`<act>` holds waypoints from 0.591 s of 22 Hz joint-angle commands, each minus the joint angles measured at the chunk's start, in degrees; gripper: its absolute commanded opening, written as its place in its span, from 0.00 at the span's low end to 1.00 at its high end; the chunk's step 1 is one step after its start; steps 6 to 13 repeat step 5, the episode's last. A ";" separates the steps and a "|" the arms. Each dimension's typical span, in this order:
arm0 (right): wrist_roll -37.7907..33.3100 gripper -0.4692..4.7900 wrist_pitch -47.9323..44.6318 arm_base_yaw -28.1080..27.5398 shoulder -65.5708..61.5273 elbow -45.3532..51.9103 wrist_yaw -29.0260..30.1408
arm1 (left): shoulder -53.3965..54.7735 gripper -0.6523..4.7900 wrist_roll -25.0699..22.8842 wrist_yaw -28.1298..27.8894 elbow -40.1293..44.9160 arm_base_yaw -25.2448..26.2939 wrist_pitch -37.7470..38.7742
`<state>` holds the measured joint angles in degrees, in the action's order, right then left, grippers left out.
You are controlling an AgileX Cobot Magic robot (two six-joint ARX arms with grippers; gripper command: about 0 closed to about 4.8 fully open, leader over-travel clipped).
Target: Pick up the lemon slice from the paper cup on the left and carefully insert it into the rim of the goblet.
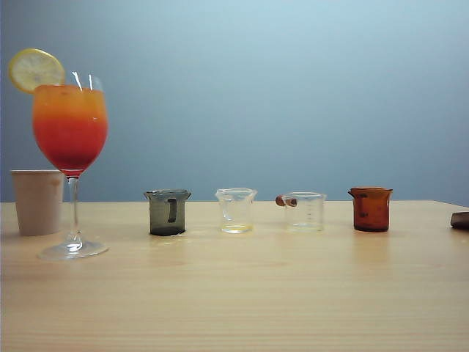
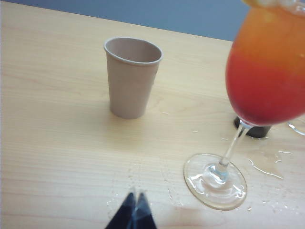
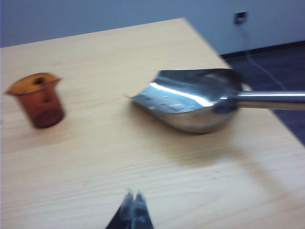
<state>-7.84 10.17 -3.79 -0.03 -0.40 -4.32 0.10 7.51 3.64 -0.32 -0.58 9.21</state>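
The lemon slice (image 1: 35,70) sits upright on the rim of the goblet (image 1: 70,128), at the far left of the exterior view. The goblet holds an orange-to-red drink and stands just in front of the paper cup (image 1: 38,202). In the left wrist view the paper cup (image 2: 131,78) and the goblet (image 2: 267,76) stand side by side, apart from each other. My left gripper (image 2: 135,195) is shut and empty, over bare table short of both. My right gripper (image 3: 134,193) is shut and empty, far off by the table's right end. Neither gripper shows in the exterior view.
A row of small beakers runs across the table: grey (image 1: 168,213), two clear ones (image 1: 236,210) (image 1: 304,211), and amber (image 1: 371,209). A metal scoop (image 3: 190,100) lies near the table's right edge beside the amber beaker (image 3: 40,100). Water drops (image 2: 267,167) lie around the goblet's foot.
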 commanded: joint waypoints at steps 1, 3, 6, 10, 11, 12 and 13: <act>-0.07 0.09 -0.11 -0.31 0.00 0.35 -0.07 | 0.04 0.11 -0.02 0.07 -0.11 0.13 0.13; -0.07 0.09 -0.09 0.13 0.00 0.35 -0.02 | 0.04 0.11 -0.02 0.07 -0.11 0.13 0.13; -0.07 0.09 -0.11 0.74 0.00 0.35 -0.04 | 0.04 0.11 -0.02 0.07 -0.11 0.13 0.13; -0.07 0.09 -0.11 0.74 0.00 0.35 -0.04 | 0.04 0.11 -0.02 0.07 -0.11 0.13 0.13; -0.07 0.09 -0.11 0.74 0.00 0.35 -0.04 | 0.04 0.11 -0.02 0.07 -0.11 0.13 0.13; -0.07 0.09 -0.11 0.74 0.00 0.35 -0.04 | 0.04 0.11 -0.02 0.07 -0.11 0.13 0.13; -0.07 0.09 -0.11 0.74 0.00 0.35 -0.04 | 0.04 0.11 -0.02 0.07 -0.11 0.13 0.13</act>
